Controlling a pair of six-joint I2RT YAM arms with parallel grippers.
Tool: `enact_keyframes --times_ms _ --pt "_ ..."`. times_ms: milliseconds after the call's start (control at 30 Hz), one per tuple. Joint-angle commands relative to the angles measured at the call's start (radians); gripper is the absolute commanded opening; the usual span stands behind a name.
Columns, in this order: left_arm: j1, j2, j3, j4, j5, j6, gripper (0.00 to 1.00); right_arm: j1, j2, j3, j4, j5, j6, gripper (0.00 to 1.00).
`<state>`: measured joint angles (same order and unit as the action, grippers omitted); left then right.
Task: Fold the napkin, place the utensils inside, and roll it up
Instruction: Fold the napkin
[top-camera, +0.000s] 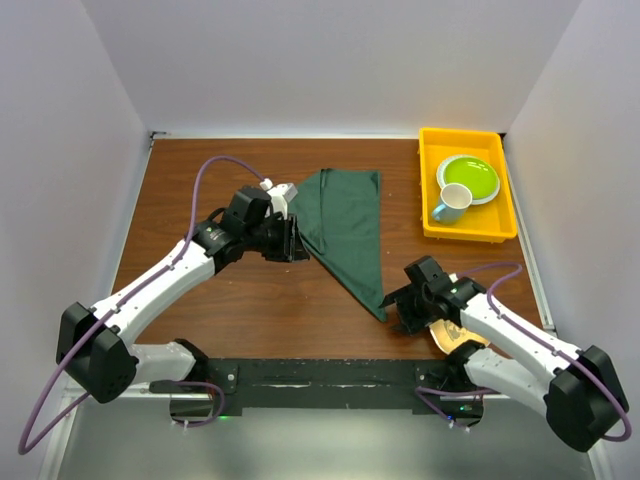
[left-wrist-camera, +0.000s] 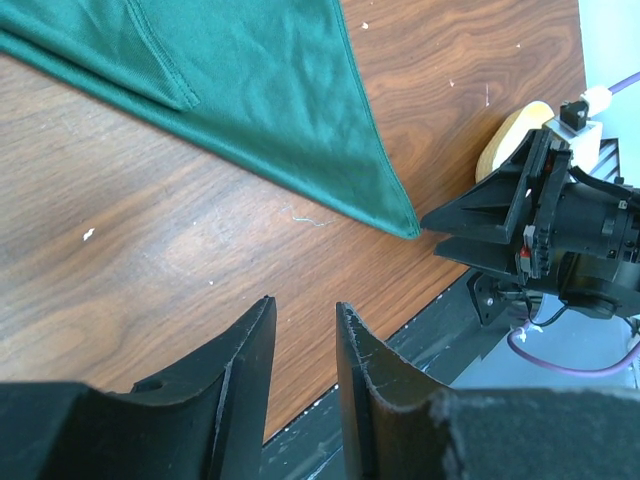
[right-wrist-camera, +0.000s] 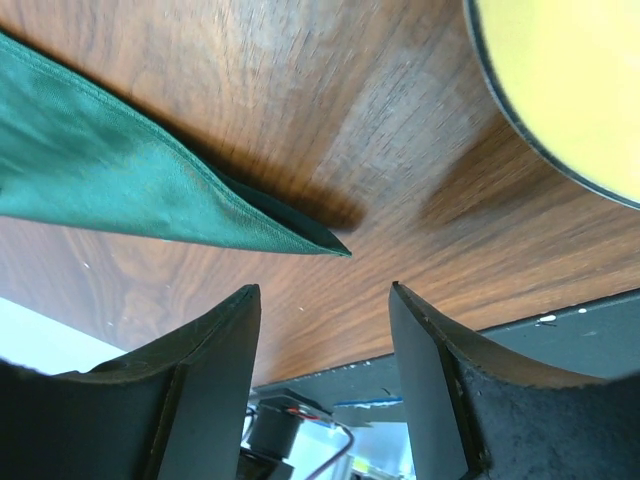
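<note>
Right pincer (right-wrist-camera: 322, 290) up close, jaws spread wide and empty, hanging just over the desk (right-wrist-camera: 400, 130). The near tip of the napkin (right-wrist-camera: 335, 250) lies right ahead of the gap. Under that arm sits a pale rounded piece (top-camera: 452, 337), partly hidden; whether it's the spoon can't be told.

Moving in, the napkin (top-camera: 350, 225) lies flat mid-desk as a long green triangle, narrow point toward the arms and broad end away. So the fold looks like the step in hand.

To do it well, the right pincer wants to drop straight onto that tip and catch both layers. The wrist view shows a lower ply peeking out under the top one, and grabbing only the top would likely peel the fold open. Then lift low, carry the tip toward the broad end, and lay it down without dragging.

Further in, the left pincer (left-wrist-camera: 304, 302) hovers over bare wood just beside the napkin's slanted left edge, jaws only narrowly parted, nothing held. A good job for it is pinning that edge so the cloth can't slide.

Far right, the tray (top-camera: 508, 190) holds a plate (top-camera: 468, 178) and cup (top-camera: 450, 205), well apart from it all.
</note>
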<state>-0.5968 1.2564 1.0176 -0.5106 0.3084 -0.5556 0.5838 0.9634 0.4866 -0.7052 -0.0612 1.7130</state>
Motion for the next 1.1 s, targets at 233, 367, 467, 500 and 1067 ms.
enact_keyframes --times_ms 233,367,467,500,1067 --pt "0.006 -0.018 0.042 -0.016 -0.017 0.025 0.34 0.008 0.054 0.0 0.004 0.06 0.097 0.56" --pt "0.015 -0.02 0.044 -0.022 -0.023 0.028 0.34 0.007 0.08 -0.003 0.026 0.058 0.1 0.55" --pt "0.02 -0.02 0.044 -0.025 -0.025 0.029 0.34 0.008 0.104 -0.003 0.041 0.051 0.103 0.52" --pt "0.023 -0.02 0.045 -0.026 -0.025 0.029 0.34 0.008 0.11 -0.002 0.045 0.049 0.105 0.52" --pt "0.048 -0.025 0.053 -0.04 -0.038 0.04 0.34 0.011 0.205 0.024 0.084 0.04 0.123 0.52"
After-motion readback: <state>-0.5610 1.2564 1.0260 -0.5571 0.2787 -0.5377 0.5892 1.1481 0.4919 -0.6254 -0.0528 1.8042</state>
